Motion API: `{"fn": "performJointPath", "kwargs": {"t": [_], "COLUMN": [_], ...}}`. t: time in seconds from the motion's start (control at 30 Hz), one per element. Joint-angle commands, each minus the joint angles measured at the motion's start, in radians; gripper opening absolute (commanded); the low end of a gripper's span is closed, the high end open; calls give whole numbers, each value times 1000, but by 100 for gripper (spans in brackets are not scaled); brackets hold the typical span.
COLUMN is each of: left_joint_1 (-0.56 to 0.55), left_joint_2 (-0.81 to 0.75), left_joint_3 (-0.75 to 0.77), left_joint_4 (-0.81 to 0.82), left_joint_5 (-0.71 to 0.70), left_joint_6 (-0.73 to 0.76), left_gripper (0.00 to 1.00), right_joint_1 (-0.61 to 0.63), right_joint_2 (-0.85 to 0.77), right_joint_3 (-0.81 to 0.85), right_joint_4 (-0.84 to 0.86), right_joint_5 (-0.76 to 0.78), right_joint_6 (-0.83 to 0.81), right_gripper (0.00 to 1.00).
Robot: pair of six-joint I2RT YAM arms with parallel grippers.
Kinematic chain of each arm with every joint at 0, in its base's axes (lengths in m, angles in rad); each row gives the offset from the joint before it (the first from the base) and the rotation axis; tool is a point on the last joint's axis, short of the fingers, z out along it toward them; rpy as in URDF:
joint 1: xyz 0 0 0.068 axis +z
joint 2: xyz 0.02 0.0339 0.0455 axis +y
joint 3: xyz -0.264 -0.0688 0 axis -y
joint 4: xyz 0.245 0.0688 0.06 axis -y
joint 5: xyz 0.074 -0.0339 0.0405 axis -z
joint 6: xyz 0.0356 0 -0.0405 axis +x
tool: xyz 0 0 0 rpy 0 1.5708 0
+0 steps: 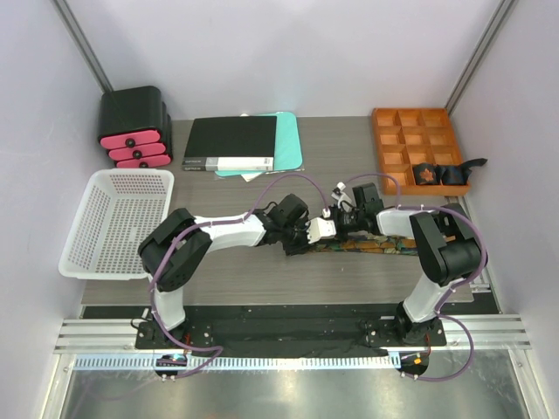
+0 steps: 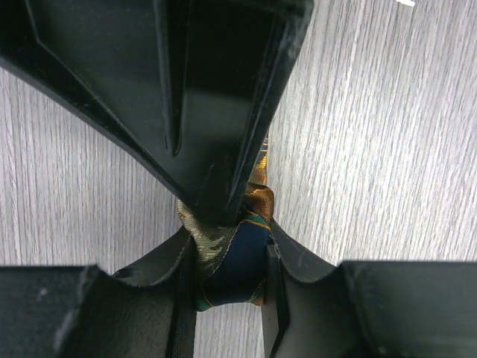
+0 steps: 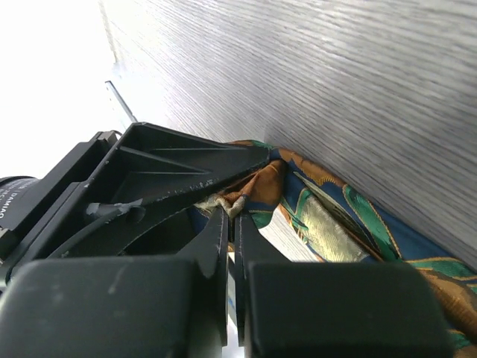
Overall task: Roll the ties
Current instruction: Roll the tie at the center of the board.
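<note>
Left gripper (image 2: 229,261): clamped across a bunched fold of the tie (image 1: 374,245), near the middle of the tabletop (image 1: 253,266). From there the strip lies flat in the near half, running toward the right edge. The cloth looks soft, light and slick, so it is likely to slacken; best held across the roll's full width. Right gripper (image 3: 231,224): jaws closed at the same fold; whether cloth lies between them cannot be told.

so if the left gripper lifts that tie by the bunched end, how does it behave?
Likely floppy: the tie lies limp and flat along the table, so the free length would probably drape and drag. The bunched fabric held in the left gripper looks glossy, so it may slip or unroll if the grip eases. Probably light too: thin cloth.
</note>
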Motion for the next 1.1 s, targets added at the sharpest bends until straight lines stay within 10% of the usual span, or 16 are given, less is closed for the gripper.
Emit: {"fn": "performJointPath", "kwargs": {"t": [0.0, 0.33, 1.07], "left_joint_1": [16, 169, 149], "left_joint_2": [20, -293, -72], "left_joint_3": [-24, -155, -291], "left_joint_4": [-137, -68, 555], "left_joint_5": [-47, 231, 312], "left_joint_6": [-20, -45, -109], "left_gripper": [33, 77, 77], "right_joint_1": [-24, -73, 31], "right_joint_2": [26, 123, 281], "right_joint_3": [11, 37, 80], "right_joint_4": [-101, -142, -56], "right_joint_5": [64, 125, 132], "right_joint_6": [-93, -161, -138], "right_gripper": [1, 1, 1]}}
